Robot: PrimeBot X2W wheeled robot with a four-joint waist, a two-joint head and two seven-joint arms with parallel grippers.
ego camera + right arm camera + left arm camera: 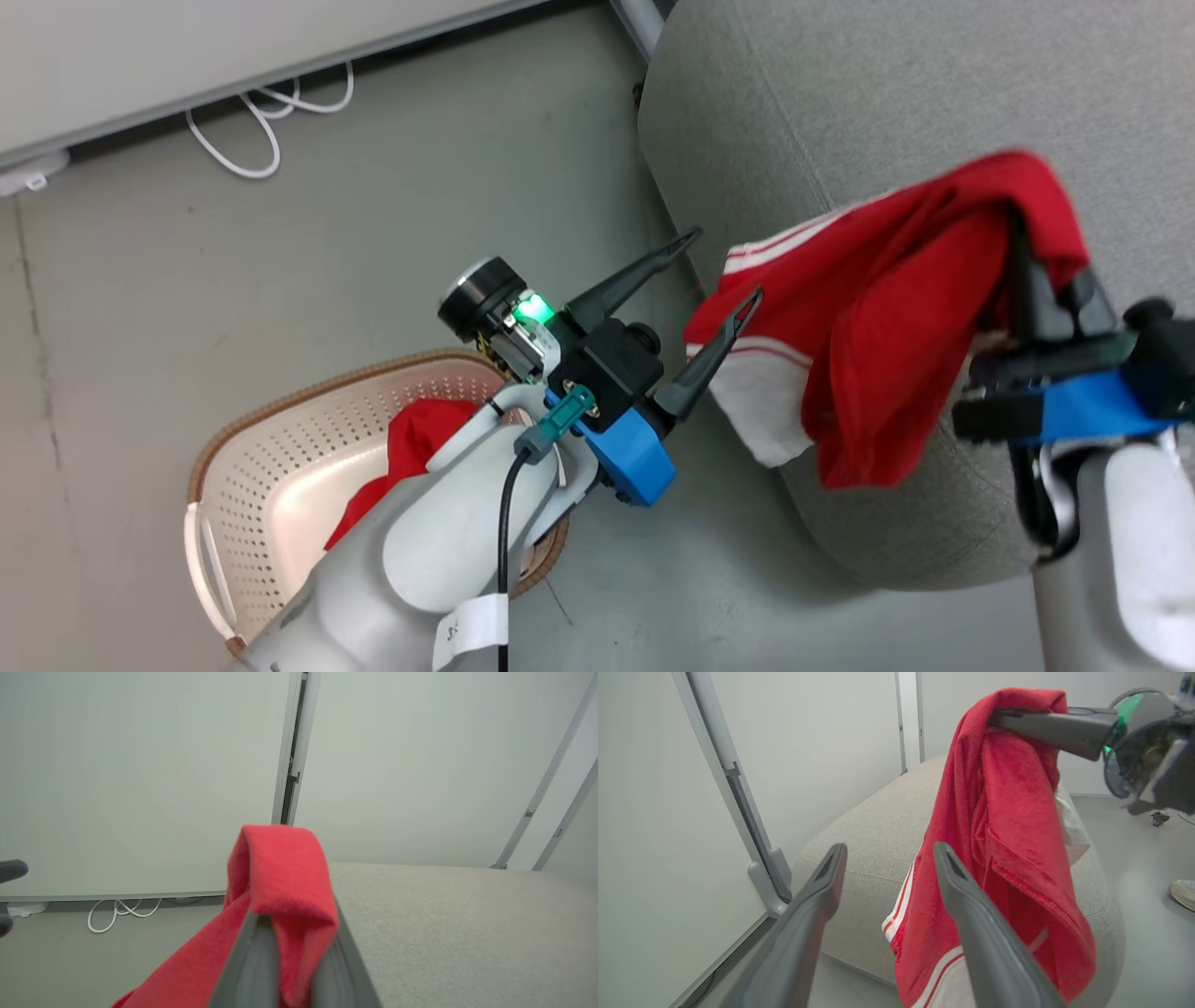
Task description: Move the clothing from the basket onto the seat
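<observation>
- Count: two red garments, one basket, one seat, two tools.
- The held garment [887, 308] is pinched by the right tool [1027, 271]. Its fingers are pressed together on a fold at the top, and the cloth hangs off the tips.
- In the head view the held garment spreads toward 9 o'clock from the right tool, over the rounded edge of the seat [887, 93]. Can't tell whether the cloth touches the seat.
- The left tool [726, 264] is spread and holds nothing. The held garment's white-striped hem is just beside its finger at 3 o'clock.
- The second garment [420, 448] lies inside the basket [280, 411], partly hidden by the left forearm.
- The basket sits on the floor [373, 233], at 8 o'clock from the left tool and well apart from the seat.
- A white cable [252, 140] lies on the floor at 11 o'clock.
</observation>
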